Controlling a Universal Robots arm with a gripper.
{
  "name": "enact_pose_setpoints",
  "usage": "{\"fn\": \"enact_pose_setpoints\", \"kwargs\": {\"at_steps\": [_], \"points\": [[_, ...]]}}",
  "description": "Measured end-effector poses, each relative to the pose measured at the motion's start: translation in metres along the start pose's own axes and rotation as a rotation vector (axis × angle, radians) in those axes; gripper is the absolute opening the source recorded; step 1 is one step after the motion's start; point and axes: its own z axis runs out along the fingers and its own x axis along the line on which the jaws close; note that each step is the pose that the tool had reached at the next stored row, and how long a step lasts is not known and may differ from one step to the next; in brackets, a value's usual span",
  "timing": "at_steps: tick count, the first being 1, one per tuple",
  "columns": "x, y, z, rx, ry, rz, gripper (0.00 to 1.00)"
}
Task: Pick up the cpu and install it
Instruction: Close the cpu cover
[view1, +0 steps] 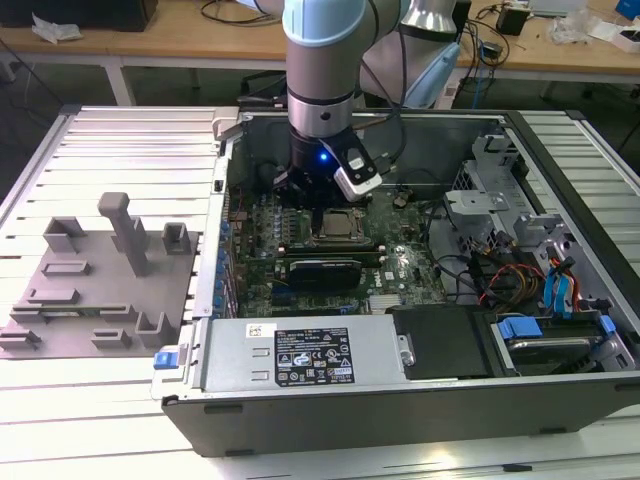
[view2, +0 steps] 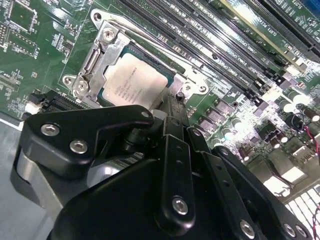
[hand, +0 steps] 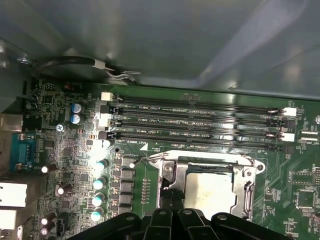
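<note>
Just beneath the end effector lies the cpu.

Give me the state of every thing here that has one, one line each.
cpu: lying flat in the socket, metal top up.
computer case: on its side, side panel off, insides exposed.
end effector: low over the cpu's edge, inside the computer case.
wrist light: lit blue.
</note>
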Motion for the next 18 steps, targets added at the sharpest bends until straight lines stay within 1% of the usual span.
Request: {"fn": "enact_pose_setpoints", "kwargs": {"at_steps": [3,8,9,10,11,12,13,14,15,18], "points": [[0.0000,-0.0002,0.0005,0.0003,-0.0019,-0.001,0.11],[0.0004,-0.0035,0.0047,-0.0002,-0.0030,-0.013,0.11],[0.0007,-0.0067,0.0066,-0.0003,-0.0028,-0.021,0.11],[0.0010,-0.0069,0.0125,0.0003,-0.0023,-0.021,0.11],[0.0004,-0.0065,0.0000,-0.0009,-0.0032,-0.021,0.11],[0.0001,-0.0066,-0.0089,-0.0006,-0.0030,-0.021,0.11],[-0.0002,-0.0066,-0.0197,-0.0003,-0.0028,-0.021,0.11],[-0.0004,-0.0065,-0.0222,-0.0005,-0.0029,-0.021,0.11],[-0.0004,-0.0065,-0.0223,-0.0006,-0.0031,-0.021,0.11],[-0.0002,-0.0066,-0.0176,-0.0004,-0.0028,-0.021,0.11]]}}
